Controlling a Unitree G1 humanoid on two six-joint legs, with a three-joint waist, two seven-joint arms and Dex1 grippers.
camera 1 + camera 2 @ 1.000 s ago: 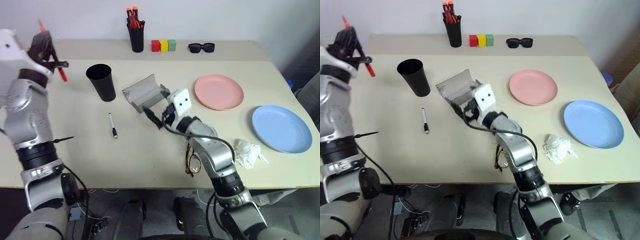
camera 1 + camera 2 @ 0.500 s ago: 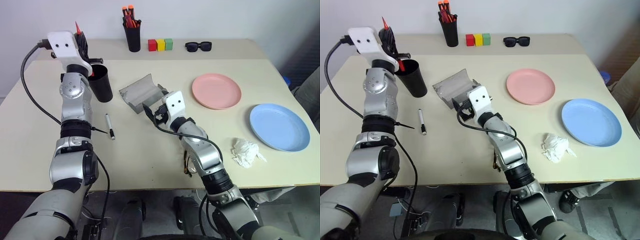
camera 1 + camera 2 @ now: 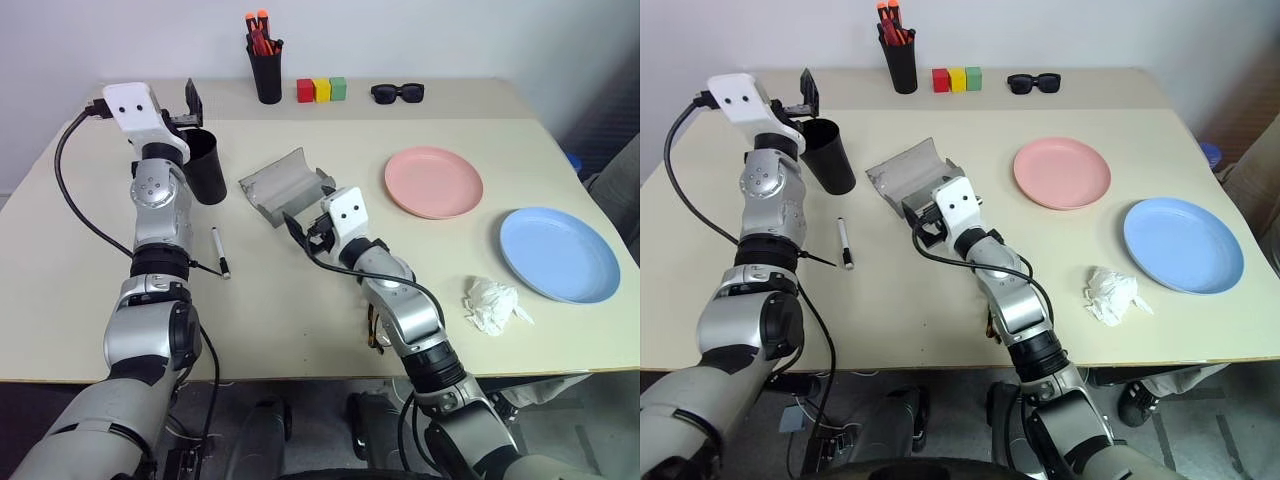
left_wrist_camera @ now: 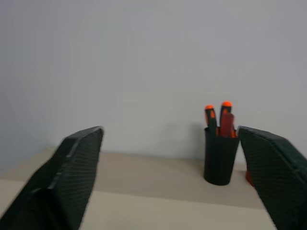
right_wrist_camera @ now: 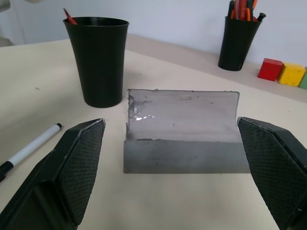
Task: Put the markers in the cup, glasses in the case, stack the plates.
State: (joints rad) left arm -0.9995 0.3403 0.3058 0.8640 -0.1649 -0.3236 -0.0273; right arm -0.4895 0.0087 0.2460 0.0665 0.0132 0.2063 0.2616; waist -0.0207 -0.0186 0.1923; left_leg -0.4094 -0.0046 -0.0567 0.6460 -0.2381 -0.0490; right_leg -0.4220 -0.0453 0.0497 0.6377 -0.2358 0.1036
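since the earlier frames the left gripper [image 3: 192, 103] has carried the red-tipped marker [image 5: 69, 17] over the cup [image 3: 203, 165] and let it go; its fingers now stand wide and empty above the cup's rim, at about 10 o'clock on the table [image 3: 120, 300]. the marker's red tip shows just above the rim in the right wrist view, so the first marker is judged to be in place.

the right gripper [image 3: 302, 231] hovers wide and empty near table centre, facing the open grey case [image 3: 283, 185]. the white marker [image 3: 220, 251] lies flat on the table at 6 o'clock from the cup, apart from it. the glasses [image 3: 378, 330] lie near the front edge at 6 o'clock, partly hidden under the right arm. the pink plate [image 3: 433, 182] sits at 2 o'clock and the blue plate [image 3: 562, 254] at 3 o'clock, apart, unstacked.

step in hand: markers into cup, half done. next move, as a judgement: lower the left gripper to the white marker, straddle its barrel, close, lift.
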